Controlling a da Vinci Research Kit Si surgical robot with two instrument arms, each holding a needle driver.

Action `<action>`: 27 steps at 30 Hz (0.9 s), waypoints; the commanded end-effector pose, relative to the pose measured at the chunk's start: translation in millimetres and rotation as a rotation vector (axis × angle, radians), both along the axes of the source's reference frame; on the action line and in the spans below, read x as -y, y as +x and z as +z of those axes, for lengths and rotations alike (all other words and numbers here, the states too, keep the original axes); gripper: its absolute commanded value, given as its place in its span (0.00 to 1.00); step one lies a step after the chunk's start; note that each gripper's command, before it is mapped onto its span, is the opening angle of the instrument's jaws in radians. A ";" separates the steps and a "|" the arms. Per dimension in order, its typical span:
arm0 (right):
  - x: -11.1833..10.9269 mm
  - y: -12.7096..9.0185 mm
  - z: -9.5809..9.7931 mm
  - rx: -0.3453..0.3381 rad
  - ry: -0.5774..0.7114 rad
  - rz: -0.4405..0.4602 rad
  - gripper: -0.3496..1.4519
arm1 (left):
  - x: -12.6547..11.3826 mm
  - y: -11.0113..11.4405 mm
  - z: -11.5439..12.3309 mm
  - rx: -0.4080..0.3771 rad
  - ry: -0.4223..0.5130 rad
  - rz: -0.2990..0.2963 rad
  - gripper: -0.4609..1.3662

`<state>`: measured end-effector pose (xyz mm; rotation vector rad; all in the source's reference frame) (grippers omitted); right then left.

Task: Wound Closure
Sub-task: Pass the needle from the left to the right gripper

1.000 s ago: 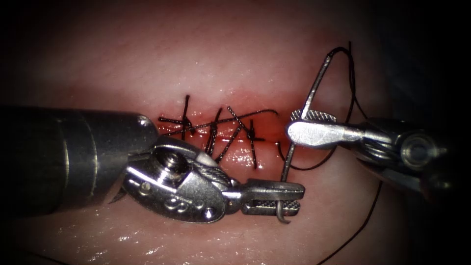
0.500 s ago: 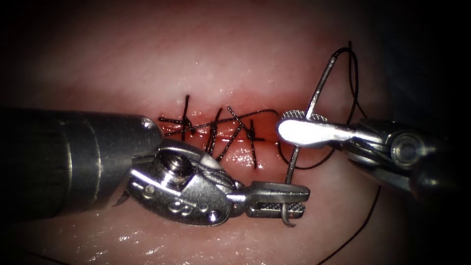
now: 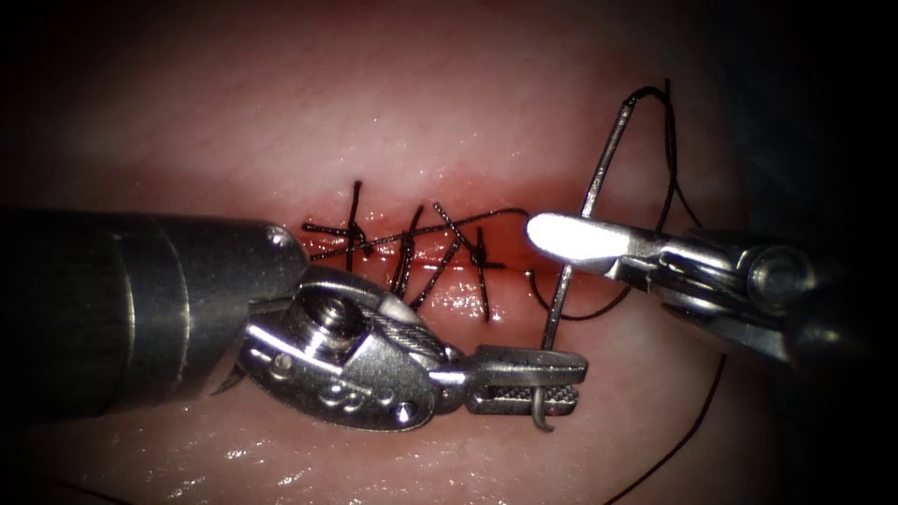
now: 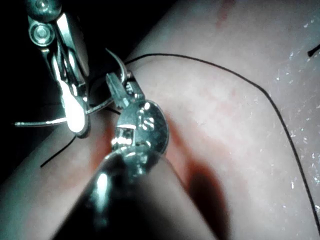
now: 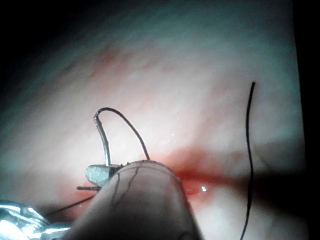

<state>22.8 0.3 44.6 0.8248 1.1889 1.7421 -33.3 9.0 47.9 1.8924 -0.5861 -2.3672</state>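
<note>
Below the cut's right end, left tool (image 3: 524, 379): jaws closed on the needle (image 3: 578, 238) close to its point, the hooked tip poking out beneath them. Same grip seen in the left wrist view, left tool (image 4: 119, 87) with the needle (image 4: 45, 121) running off sideways.

Needle: free of the tissue (image 3: 449, 103), standing nearly upright from the left tool's jaws, rising past the right end of the cut (image 3: 421, 257) to its eye end up above. Seen in the right wrist view as a thin bent wire, needle (image 5: 104, 137).

Right tool (image 3: 561, 238): enters from the right, tip lying across the needle's mid-shaft. Whether its jaws clamp the needle I cannot tell. It also appears in the left wrist view, right tool (image 4: 77, 117), and in its own view, right tool (image 5: 100, 175).

Thread (image 3: 669, 164): leaves the needle's eye end, drops in a loop behind the right tool to the cut's right end, and trails off down the right side. Thread (image 4: 240, 80) also lies slack over the tissue.

Stitches (image 3: 412, 248): several dark ones cross the cut to the left of the needle, cut ends sticking up.

Red fluid (image 3: 510, 248): pooled along the cut.
</note>
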 end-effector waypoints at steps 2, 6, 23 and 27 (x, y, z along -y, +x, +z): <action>-0.2 -0.3 0.1 0.011 0.003 0.004 0.00 | -0.2 0.0 -0.1 0.014 0.057 -0.012 0.80; -0.4 -0.8 0.2 0.018 0.004 0.008 0.00 | -1.0 -0.2 -0.6 0.020 0.143 -0.079 0.92; -1.3 -2.0 0.5 0.025 -0.158 -0.034 0.00 | -0.8 0.3 -0.7 0.074 0.297 -0.110 0.88; -1.5 -2.9 0.6 0.056 -0.332 -0.101 0.00 | -0.6 0.7 -0.3 0.071 0.377 -0.101 0.82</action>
